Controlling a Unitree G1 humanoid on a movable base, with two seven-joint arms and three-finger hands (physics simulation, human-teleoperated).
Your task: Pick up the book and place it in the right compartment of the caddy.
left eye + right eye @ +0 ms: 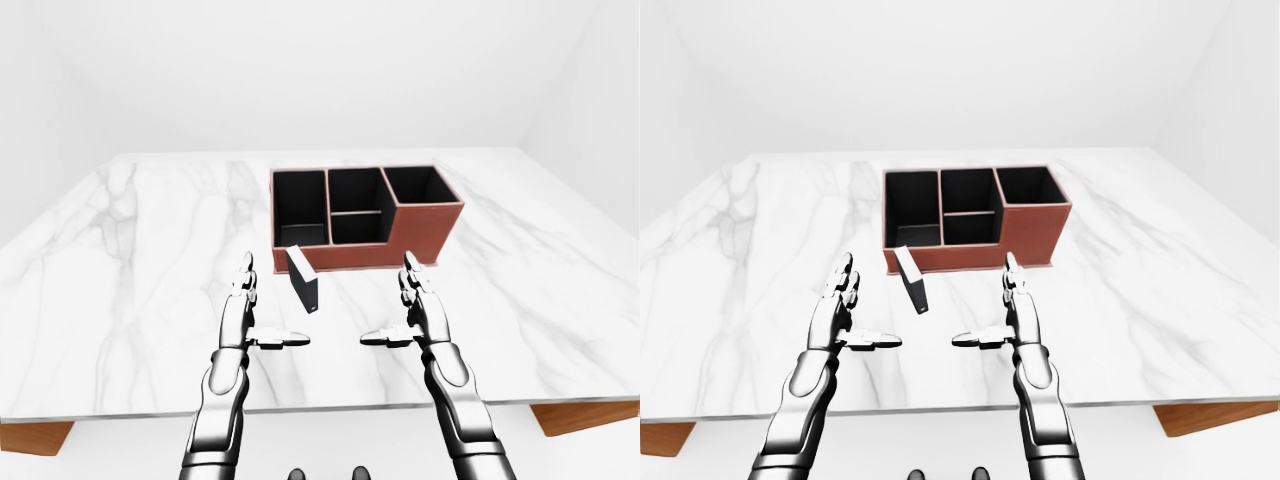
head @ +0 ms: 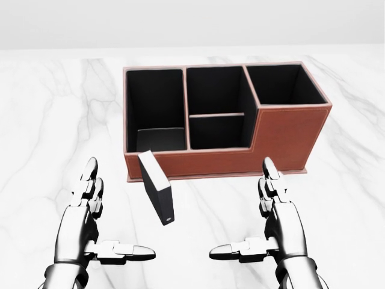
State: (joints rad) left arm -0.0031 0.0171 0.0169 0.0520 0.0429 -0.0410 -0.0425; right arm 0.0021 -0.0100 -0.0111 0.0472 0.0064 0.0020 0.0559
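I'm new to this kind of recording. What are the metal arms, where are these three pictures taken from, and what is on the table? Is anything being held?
These are computer-rendered pictures from a simulated humanoid robot steered by a person. All three cameras sit on its head and look out over its arms; the left-eye and right-eye views are a pair and show nearly the same scene, from farther out than the head view. The left hand and right hand each have five fingers, spread open, and hold nothing. On the white marble table stands a brown caddy with black compartments, all apparently empty. A dark book stands on edge on the table, just below the caddy's left end in the head view, between the hands but touched by neither.
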